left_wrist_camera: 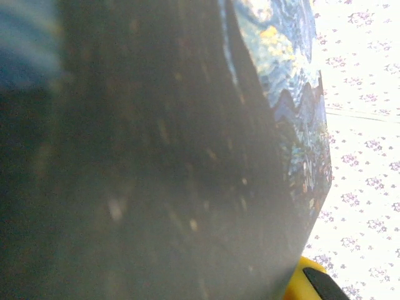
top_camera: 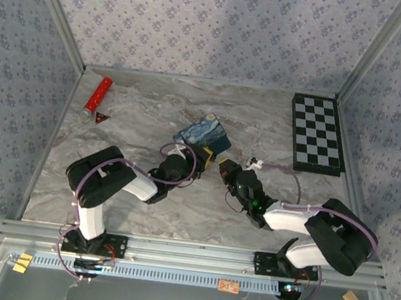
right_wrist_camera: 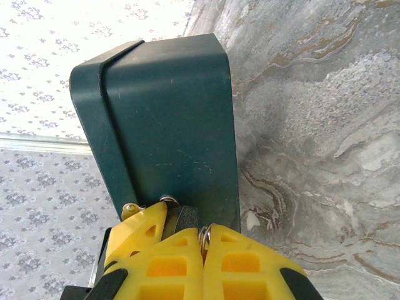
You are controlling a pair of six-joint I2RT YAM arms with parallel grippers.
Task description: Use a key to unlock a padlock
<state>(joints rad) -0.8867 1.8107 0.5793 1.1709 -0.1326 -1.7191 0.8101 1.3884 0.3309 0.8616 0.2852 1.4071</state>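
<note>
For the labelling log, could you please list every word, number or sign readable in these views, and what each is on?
Nothing can be read.
Blue painted tin: a painted picture, no lettering.
Red cylinder: pale marks, too small to read.
Chequered board: plain squares, no characters.
Orange tag at the near edge: too small to read.

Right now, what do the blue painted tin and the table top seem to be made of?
Blue painted tin: probably thin sheet metal, smooth satin paint; rounded corner, lid seam, fine scratches. Table top: marble look, grey with brown veins, matte; possibly printed laminate rather than stone.
</note>
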